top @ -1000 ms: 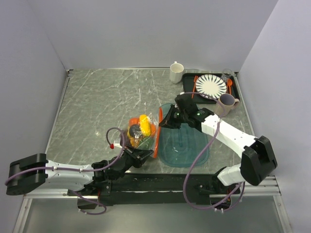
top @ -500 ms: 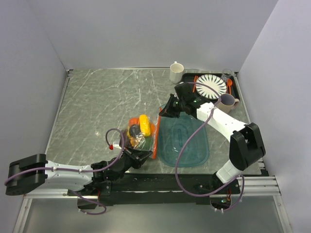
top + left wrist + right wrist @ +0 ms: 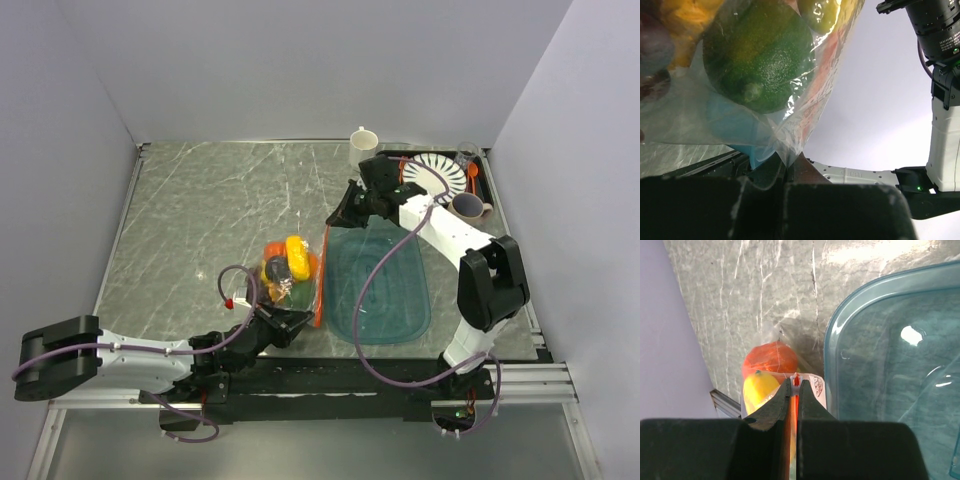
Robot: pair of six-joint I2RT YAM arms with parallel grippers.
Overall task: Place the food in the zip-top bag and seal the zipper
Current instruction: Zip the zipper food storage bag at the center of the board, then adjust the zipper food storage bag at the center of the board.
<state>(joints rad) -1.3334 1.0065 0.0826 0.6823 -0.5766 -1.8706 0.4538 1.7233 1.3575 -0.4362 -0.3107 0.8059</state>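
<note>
The zip-top bag [image 3: 288, 272] lies mid-table, holding the food: a yellow piece [image 3: 297, 256], orange rounds, a dark plum and a green fruit [image 3: 760, 55]. Its orange-red zipper [image 3: 322, 280] runs along the bag's right edge, beside the teal tray. My left gripper [image 3: 293, 319] is shut on the bag's near corner [image 3: 790, 157]. My right gripper [image 3: 334, 220] is shut on the zipper at its far end [image 3: 796, 381]. An orange round [image 3: 770, 357] and a yellow piece [image 3: 759, 388] show behind it in the right wrist view.
A translucent teal tray [image 3: 385, 295] lies right of the bag, also showing in the right wrist view [image 3: 890, 345]. At the back right stand a white mug [image 3: 363, 148], a black tray with a striped plate [image 3: 445, 172], a purple mug [image 3: 468, 207] and orange cutlery [image 3: 472, 172].
My right gripper has slid along the zipper away from me, from the strip's middle to its far end. The left gripper keeps hold of the near corner.
</note>
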